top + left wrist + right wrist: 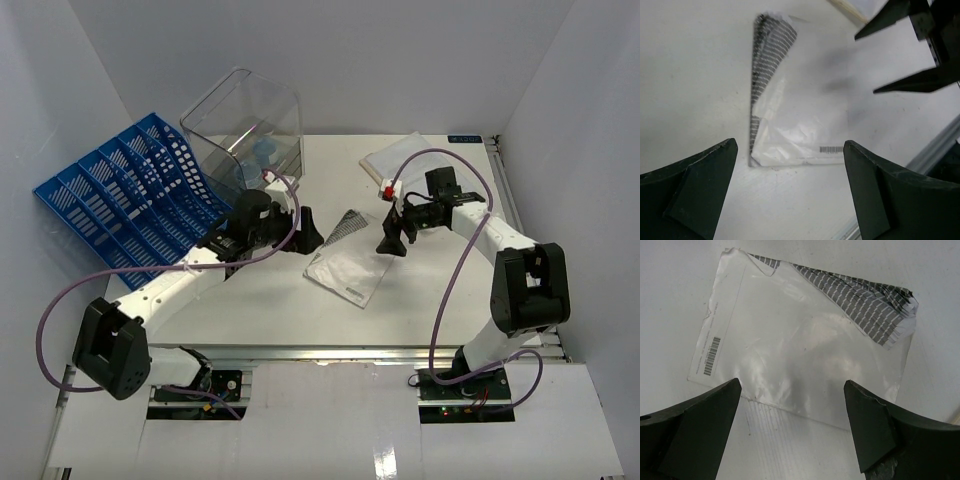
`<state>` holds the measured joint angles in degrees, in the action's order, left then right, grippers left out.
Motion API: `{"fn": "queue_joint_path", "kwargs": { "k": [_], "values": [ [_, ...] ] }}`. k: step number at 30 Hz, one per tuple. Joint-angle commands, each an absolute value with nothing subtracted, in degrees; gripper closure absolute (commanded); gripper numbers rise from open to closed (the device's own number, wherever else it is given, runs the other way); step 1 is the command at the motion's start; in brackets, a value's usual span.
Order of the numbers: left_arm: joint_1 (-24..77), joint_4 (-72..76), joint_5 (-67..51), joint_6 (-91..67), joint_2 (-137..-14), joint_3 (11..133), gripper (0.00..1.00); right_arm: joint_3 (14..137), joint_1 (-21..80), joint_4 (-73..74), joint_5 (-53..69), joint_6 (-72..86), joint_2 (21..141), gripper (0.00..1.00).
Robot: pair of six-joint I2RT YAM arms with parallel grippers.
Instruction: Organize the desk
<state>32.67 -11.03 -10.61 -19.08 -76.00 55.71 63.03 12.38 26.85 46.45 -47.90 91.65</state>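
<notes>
Black jaws on both arms spread wide, nothing held. Left gripper (790, 144) and right gripper (792, 384) hover over a clear plastic bag (805, 355) with a striped insert, lying flat mid-desk (270, 290).

Step looks like bag pickup; next move needs a low edge pinch.

Blue rack (120, 195) at 10 o'clock: no contents visible. Clear bin (240, 110) at 11: something blue inside.

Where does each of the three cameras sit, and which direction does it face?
Top external: above and behind the arms, looking down on the desk; both arms show.
Left wrist: behind the left gripper, facing down at the plastic bag; the right gripper shows too.
Right wrist: facing down at the plastic bag; its own fingers show.
Shared: the plastic bag.
</notes>
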Motion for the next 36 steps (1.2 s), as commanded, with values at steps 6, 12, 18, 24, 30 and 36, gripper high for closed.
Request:
{"fn": "queue_joint_path", "kwargs": {
  "k": [6,12,18,24,30,36],
  "values": [
    [32.5,-5.6,-21.6,-19.6,-86.8,55.5,0.02,61.0,12.0,30.5,49.6,-45.3,87.0,0.10],
    [32.5,-2.8,-21.3,-18.7,-101.8,67.3,0.06,52.8,10.5,28.0,49.5,-45.6,79.4,0.10],
    [32.5,-6.2,-19.3,-17.6,-112.2,77.7,0.14,50.7,7.2,26.2,53.4,-42.5,78.4,0.10],
    [33.3,-10.0,-17.2,-16.3,-118.4,83.0,0.25,50.0,5.5,25.8,55.3,-42.0,78.4,0.10],
    [34.8,-13.2,-13.5,-15.6,-121.4,84.9,0.41,49.3,4.3,25.8,56.2,-42.4,78.3,0.10],
    [36.8,-13.8,-12.0,-16.0,-121.5,82.8,0.67,48.6,4.0,25.9,56.7,-42.5,78.4,0.10]
  ]
}}
